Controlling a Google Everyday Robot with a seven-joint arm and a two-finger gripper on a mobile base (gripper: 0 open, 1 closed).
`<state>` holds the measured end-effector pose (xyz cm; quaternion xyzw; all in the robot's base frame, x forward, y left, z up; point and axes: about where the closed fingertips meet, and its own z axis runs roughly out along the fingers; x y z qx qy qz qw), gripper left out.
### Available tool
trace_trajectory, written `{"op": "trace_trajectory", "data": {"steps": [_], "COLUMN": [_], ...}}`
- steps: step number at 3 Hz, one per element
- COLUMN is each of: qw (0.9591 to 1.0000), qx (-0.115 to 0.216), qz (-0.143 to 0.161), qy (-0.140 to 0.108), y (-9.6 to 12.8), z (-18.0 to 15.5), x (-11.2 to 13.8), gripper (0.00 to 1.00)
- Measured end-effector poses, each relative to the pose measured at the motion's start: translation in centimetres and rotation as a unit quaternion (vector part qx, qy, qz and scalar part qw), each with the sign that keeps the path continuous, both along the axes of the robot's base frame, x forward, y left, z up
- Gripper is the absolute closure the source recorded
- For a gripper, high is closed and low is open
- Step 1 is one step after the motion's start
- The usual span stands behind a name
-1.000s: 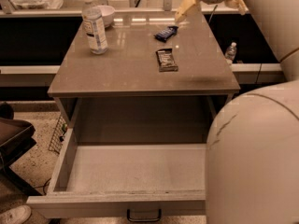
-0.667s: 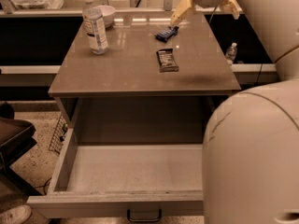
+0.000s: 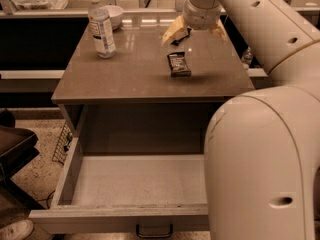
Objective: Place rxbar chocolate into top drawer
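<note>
In the camera view, the pincer (image 3: pixel 194 36) is hovering over the far part of the bench (image 3: pixel 125 76). Its two fingers are spread wide apart and gripping nothing, probably so they can straddle a bar. The rxbar chocolate (image 3: pixel 179 64) is lying flat on the bench, just nearer the camera than the pincer and untouched. Another dark bar (image 3: pixel 181 35) is sitting right beneath the pincer. The top drawer (image 3: pixel 140 181) is standing pulled out below the bench, its floor exposed to receive the bar. A water bottle (image 3: pixel 101 26) is standing well apart, out of the arm's path.
</note>
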<state>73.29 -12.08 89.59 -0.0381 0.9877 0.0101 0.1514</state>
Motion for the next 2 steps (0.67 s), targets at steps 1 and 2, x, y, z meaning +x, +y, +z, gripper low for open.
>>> {"op": "trace_trajectory", "data": {"steps": [1,2], "qw": [0.9999,0.9999], "qx": [0.011,0.007], "qz": [0.007,0.01], "qy": [-0.002,-0.001], "y": [0.72,0.72], "z": [-1.53,-2.18], "x": [0.77,0.89], "gripper": [0.0,0.0]}}
